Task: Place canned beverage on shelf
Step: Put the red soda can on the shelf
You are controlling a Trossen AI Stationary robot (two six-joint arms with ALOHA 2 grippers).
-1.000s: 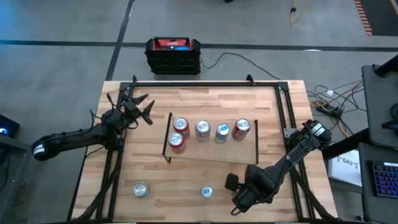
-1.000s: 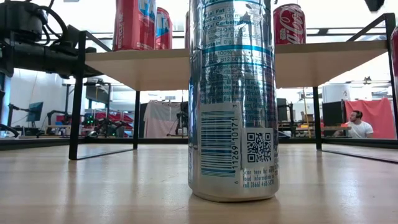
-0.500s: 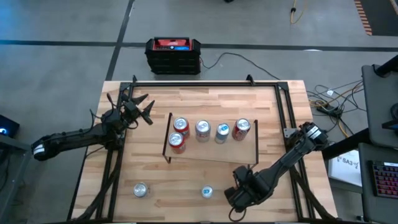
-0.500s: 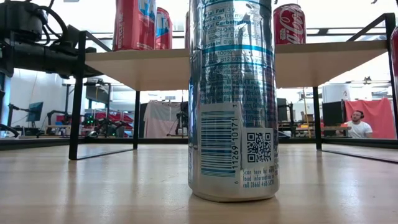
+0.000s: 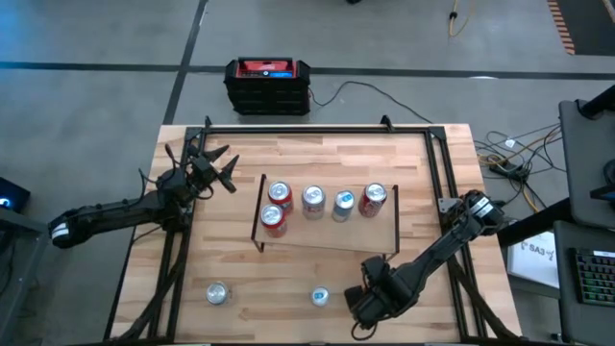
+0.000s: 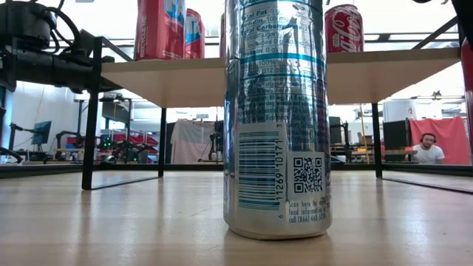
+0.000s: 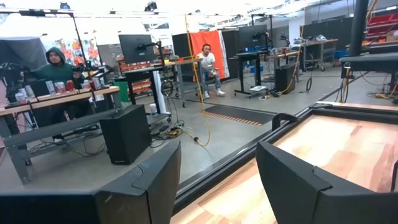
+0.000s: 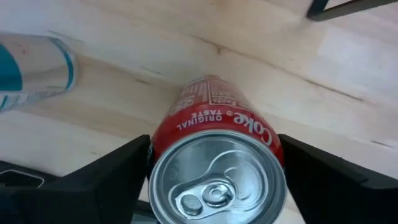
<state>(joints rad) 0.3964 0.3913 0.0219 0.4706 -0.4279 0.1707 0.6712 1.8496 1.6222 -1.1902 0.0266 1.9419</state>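
Note:
A red Coke can [image 8: 214, 124] stands upright on the table between the two fingers of my right gripper [image 8: 214, 142], which is open and comes at it from above, near the table's near edge [image 5: 357, 300]. The fingers stand close on either side of the can's wall; I cannot tell whether they touch it. In the high view the gripper hides the can. The shelf [image 5: 327, 233] stands mid-table with several red and silver cans upright on it; it also shows in the low view [image 6: 185, 74]. My left gripper [image 5: 219, 165] waits open and empty at the far left.
A silver and teal can [image 5: 320, 296] stands on the table just left of my right gripper and fills the low view [image 6: 277, 118]. Another silver can [image 5: 217, 293] stands at the near left. A black frame [image 5: 437, 173] runs along the table's edges.
My right gripper has come down a little and turned.

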